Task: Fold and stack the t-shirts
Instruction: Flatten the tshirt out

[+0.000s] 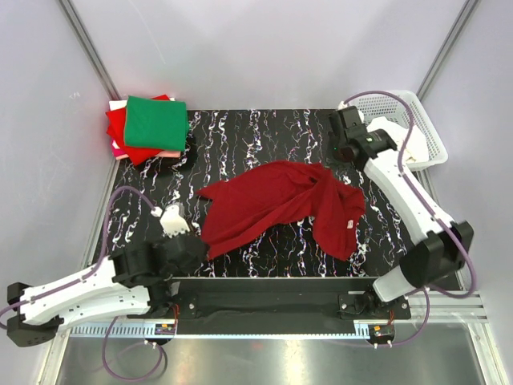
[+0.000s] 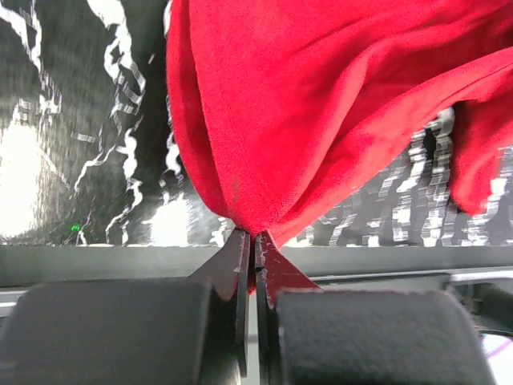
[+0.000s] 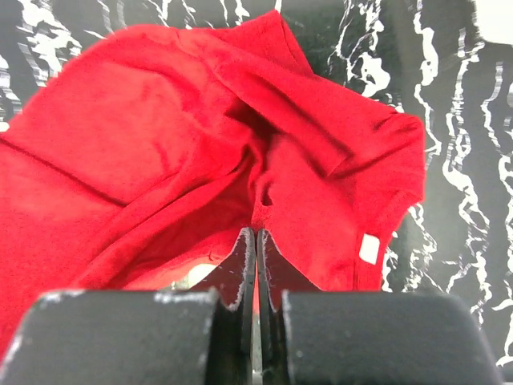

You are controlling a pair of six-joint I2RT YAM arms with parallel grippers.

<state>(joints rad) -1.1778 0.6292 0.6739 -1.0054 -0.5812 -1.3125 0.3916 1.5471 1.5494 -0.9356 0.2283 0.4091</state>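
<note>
A dark crimson t-shirt (image 1: pixel 272 200) lies crumpled across the middle of the black marbled table (image 1: pixel 240 136). My left gripper (image 1: pixel 202 239) is at its near-left corner. In the left wrist view that gripper (image 2: pixel 255 237) is shut on a bunched edge of the crimson cloth (image 2: pixel 321 104). My right gripper (image 1: pixel 327 170) is at the shirt's far-right side. The right wrist view shows it (image 3: pixel 256 231) shut on a fold of the shirt (image 3: pixel 160 144), with a white label (image 3: pixel 369 249) to the right. Folded t-shirts are stacked at the far left corner, green (image 1: pixel 156 120) on top of bright red (image 1: pixel 120 128) and pale pink (image 1: pixel 170 154).
A white lattice basket (image 1: pixel 417 120) stands on the table's far right corner, behind the right arm. Grey walls and metal posts enclose the table. A black rail (image 1: pixel 264 301) runs along the near edge between the arm bases.
</note>
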